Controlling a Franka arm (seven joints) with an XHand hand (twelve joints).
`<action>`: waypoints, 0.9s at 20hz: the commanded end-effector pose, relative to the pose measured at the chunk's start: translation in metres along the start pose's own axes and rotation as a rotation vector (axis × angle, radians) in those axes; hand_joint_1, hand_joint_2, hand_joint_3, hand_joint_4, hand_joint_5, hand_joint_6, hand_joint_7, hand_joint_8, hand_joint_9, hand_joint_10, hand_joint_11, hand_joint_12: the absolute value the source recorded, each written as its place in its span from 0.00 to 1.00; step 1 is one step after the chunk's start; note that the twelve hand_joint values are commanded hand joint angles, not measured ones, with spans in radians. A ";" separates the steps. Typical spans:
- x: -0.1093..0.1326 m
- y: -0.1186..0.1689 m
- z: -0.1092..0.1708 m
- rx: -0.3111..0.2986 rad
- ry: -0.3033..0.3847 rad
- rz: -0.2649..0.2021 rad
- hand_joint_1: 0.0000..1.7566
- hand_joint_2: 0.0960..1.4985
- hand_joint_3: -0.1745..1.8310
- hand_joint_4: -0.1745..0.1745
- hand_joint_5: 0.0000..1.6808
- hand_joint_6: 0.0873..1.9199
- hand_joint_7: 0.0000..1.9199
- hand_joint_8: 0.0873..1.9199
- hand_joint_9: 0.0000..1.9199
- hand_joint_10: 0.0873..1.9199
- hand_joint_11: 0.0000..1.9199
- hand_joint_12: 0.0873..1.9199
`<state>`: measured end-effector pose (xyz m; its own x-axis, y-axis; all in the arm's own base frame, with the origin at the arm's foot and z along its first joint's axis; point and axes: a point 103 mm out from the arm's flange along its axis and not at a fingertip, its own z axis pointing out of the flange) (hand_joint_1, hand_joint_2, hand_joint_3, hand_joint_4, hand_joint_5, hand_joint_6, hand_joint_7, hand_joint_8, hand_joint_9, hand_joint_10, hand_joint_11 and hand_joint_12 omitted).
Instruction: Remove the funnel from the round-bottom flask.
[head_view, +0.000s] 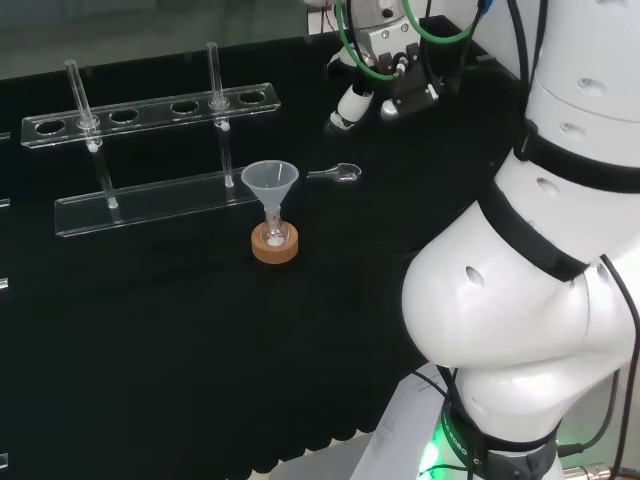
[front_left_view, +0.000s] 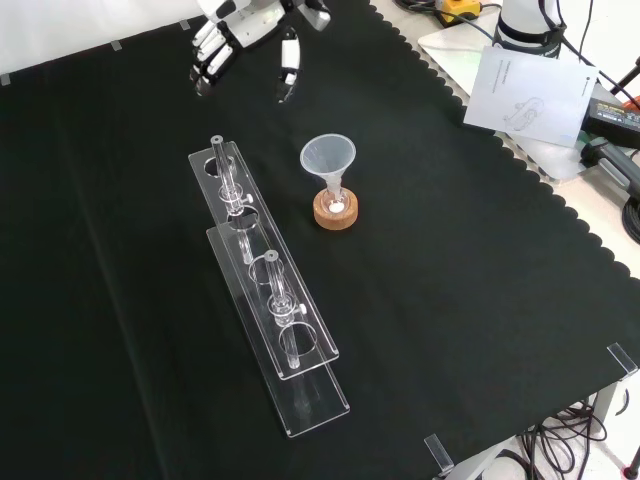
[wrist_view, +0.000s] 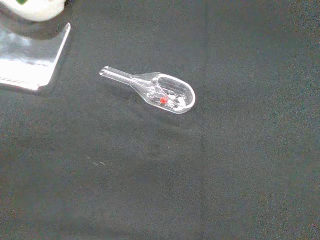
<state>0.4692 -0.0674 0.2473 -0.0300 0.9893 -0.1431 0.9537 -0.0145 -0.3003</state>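
A clear funnel (head_view: 270, 182) (front_left_view: 328, 158) stands with its stem down in a small round-bottom flask (head_view: 274, 236) (front_left_view: 337, 203) that rests on a cork ring (head_view: 275, 246) (front_left_view: 336, 212) near the middle of the cloth. The flask holds a little white material. The hand (head_view: 352, 103) (front_left_view: 225, 45) hangs in the air well away from the funnel, to the upper right of it in the head view and at the top left of the front view. Its fingers are relaxed and hold nothing.
A clear scoop (head_view: 336, 174) (wrist_view: 156, 91) with a red speck lies on the cloth just right of the funnel in the head view. A clear rack (head_view: 150, 160) (front_left_view: 266, 290) with two support posts stands beside the flask. Papers and cables (front_left_view: 530, 85) lie beyond the cloth's scalloped edge.
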 end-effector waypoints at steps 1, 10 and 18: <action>0.028 -0.034 -0.015 -0.005 0.012 0.009 0.39 0.39 0.26 0.48 0.18 0.00 0.07 0.29 0.20 0.31 0.13 0.70; 0.081 -0.074 -0.028 0.050 0.020 0.000 0.38 0.39 0.26 0.47 0.16 0.00 0.05 0.29 0.19 0.32 0.12 0.73; 0.117 -0.092 -0.022 0.093 0.036 -0.018 0.37 0.40 0.25 0.45 0.13 0.00 0.04 0.29 0.16 0.34 0.11 0.74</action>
<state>0.3942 0.0371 0.2827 -0.0272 0.9934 -0.1114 0.9318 -0.0151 -0.3627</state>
